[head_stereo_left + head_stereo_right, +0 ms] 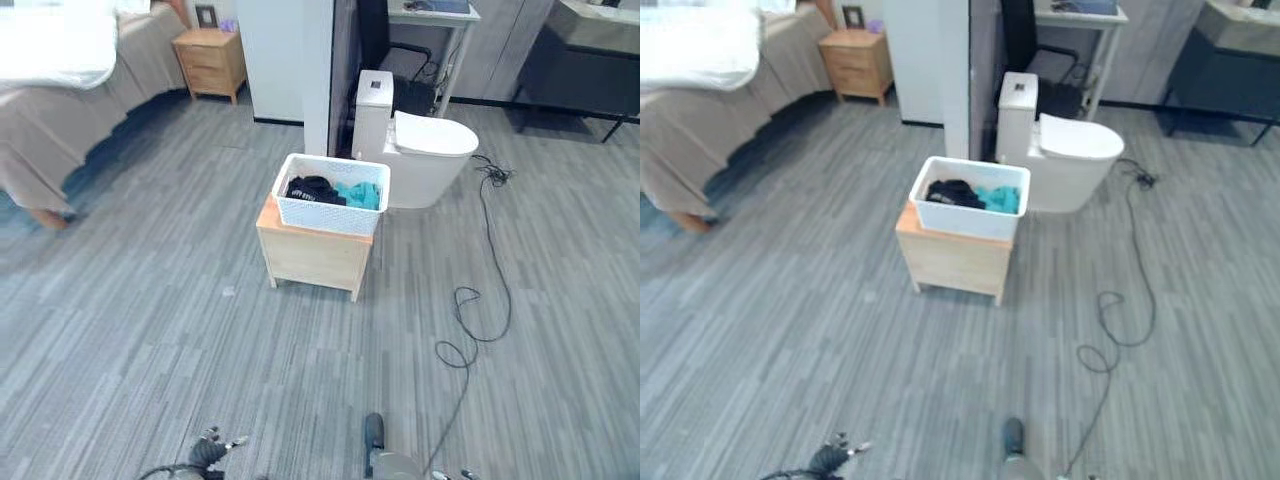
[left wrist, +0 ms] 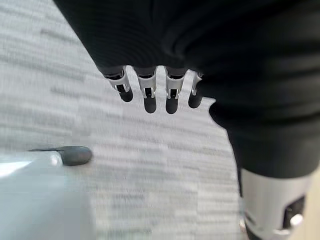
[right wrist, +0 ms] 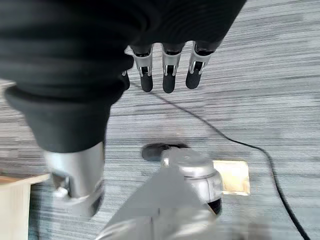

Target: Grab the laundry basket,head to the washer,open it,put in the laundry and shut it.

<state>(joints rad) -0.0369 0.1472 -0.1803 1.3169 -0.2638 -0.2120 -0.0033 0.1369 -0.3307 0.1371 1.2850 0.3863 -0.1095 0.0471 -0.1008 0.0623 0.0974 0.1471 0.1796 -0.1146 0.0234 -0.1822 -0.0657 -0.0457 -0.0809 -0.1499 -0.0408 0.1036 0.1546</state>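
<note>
white basket (image 1: 330, 205) sits on a low wooden stand (image 1: 315, 255), black and teal clothes (image 1: 335, 190) inside. white toilet (image 1: 425, 160) just behind it. left hand (image 2: 150, 92) and right hand (image 3: 167, 72) hang over grey floor, well apart from basket, fingers straight, relaxed, holding nothing.

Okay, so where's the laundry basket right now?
In the left eye view the white laundry basket sits on a small wooden stand mid-floor, straight ahead of the robot, with a white toilet just behind it to the right.
</note>
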